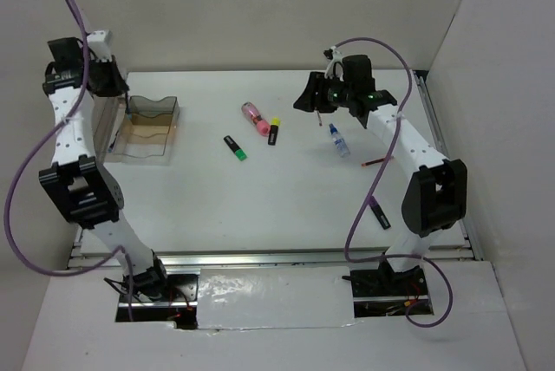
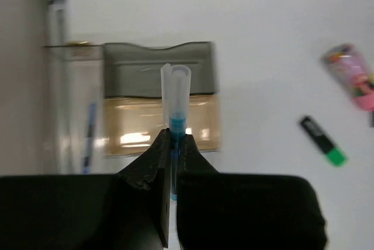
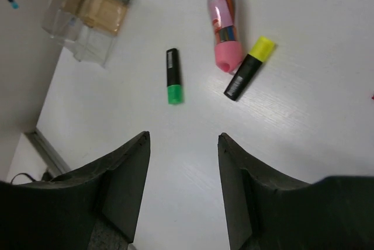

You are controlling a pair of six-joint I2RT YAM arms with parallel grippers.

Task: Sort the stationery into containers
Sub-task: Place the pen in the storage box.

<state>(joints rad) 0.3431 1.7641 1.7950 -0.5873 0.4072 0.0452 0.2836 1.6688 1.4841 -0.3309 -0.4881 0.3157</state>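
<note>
Left wrist view showed the left gripper [image 2: 173,140] clamped on a thin blue pen with a clear cap [image 2: 175,95], poised over the clear-plastic open-top box with a tan bottom [image 2: 198,63]. Light, stiff and slick, the pen looked best pinched mid-barrel. Further right on the white table [image 1: 286,198] lay a black highlighter with a green end [image 1: 235,147], a pink tube [image 1: 254,116] and a yellow-ended black highlighter [image 1: 273,132]. The right gripper [image 3: 184,139] hung over them, fingers apart and empty.

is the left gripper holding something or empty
Holding something: the left wrist view shows the left gripper shut on a blue pen with a clear cap, pinched between its fingertips.
</note>
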